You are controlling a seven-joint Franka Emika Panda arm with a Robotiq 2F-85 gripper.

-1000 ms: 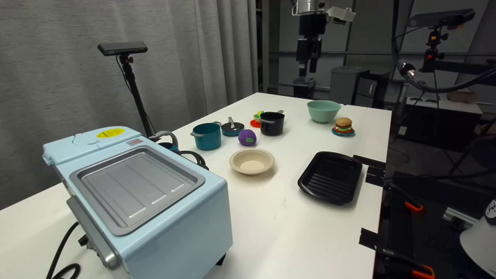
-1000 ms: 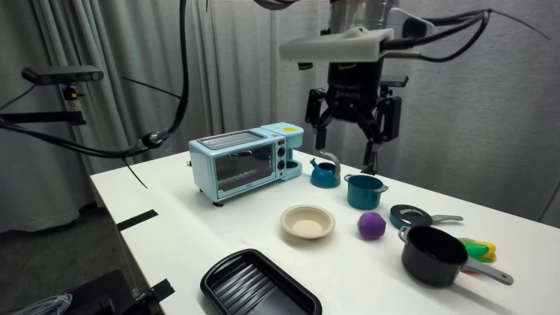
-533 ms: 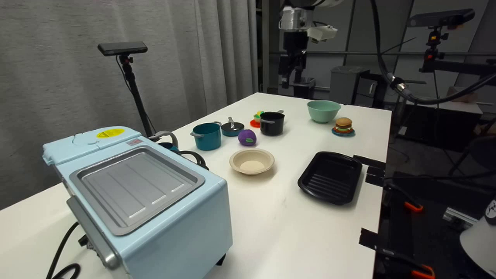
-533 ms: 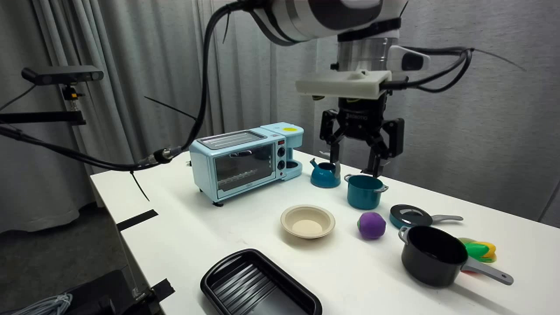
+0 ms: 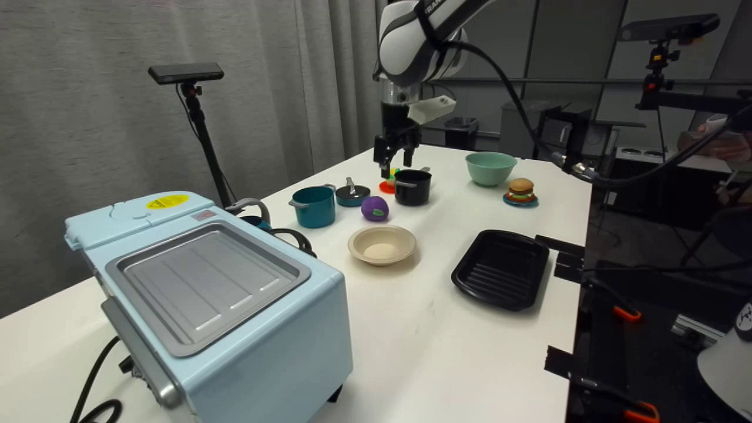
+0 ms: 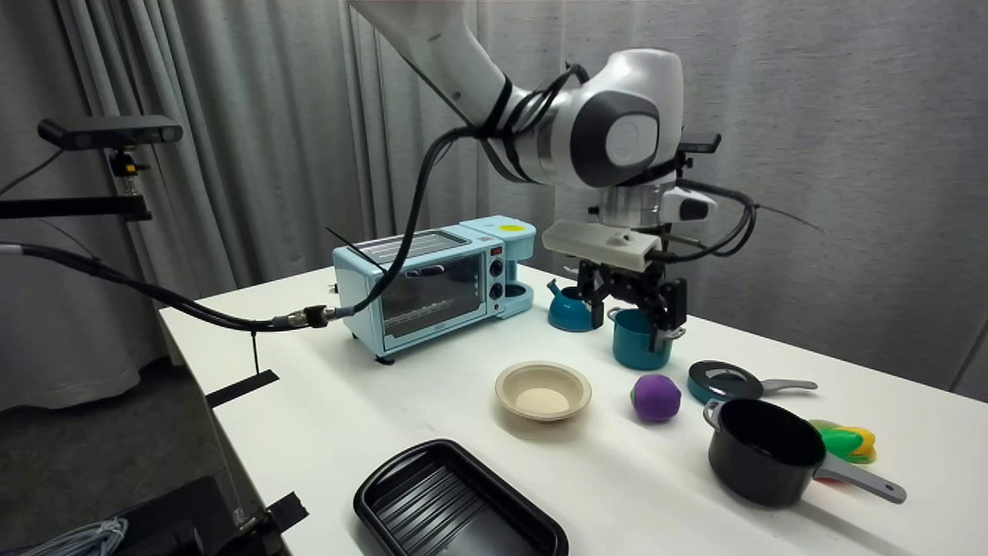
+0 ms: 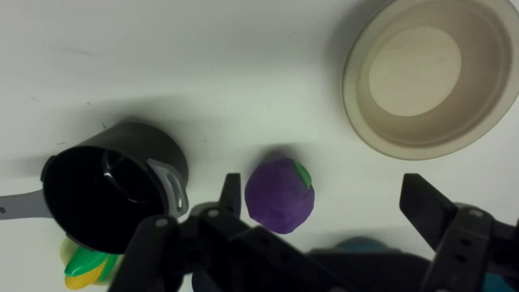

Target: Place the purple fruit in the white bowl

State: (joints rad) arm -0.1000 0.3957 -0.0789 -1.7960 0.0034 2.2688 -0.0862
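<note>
The purple fruit (image 5: 375,209) with a small green leaf rests on the white table, also in an exterior view (image 6: 656,398). The cream-white bowl (image 5: 382,251) sits beside it, upright, with nothing in it; it shows in an exterior view (image 6: 542,400) too. My gripper (image 6: 629,332) is open and empty above the table, pointing down. In the wrist view, the fruit (image 7: 279,196) appears between the open fingers (image 7: 321,177), close to the left finger. The bowl (image 7: 415,73) is at the upper right there, partly cut off.
A black pot (image 6: 764,455) stands near the fruit, with toy corn (image 6: 849,442) behind it. A teal pot (image 5: 315,207), small pan (image 6: 722,382) and kettle (image 6: 571,310) are close by. A black tray (image 5: 501,270), blue toaster oven (image 5: 264,346), green bowl (image 5: 490,169) and burger (image 5: 520,192) also stand around.
The arm has come down toward the table, bringing the open gripper from high up to a lower place near the pots and fruit. The fruit and bowl have not moved.
</note>
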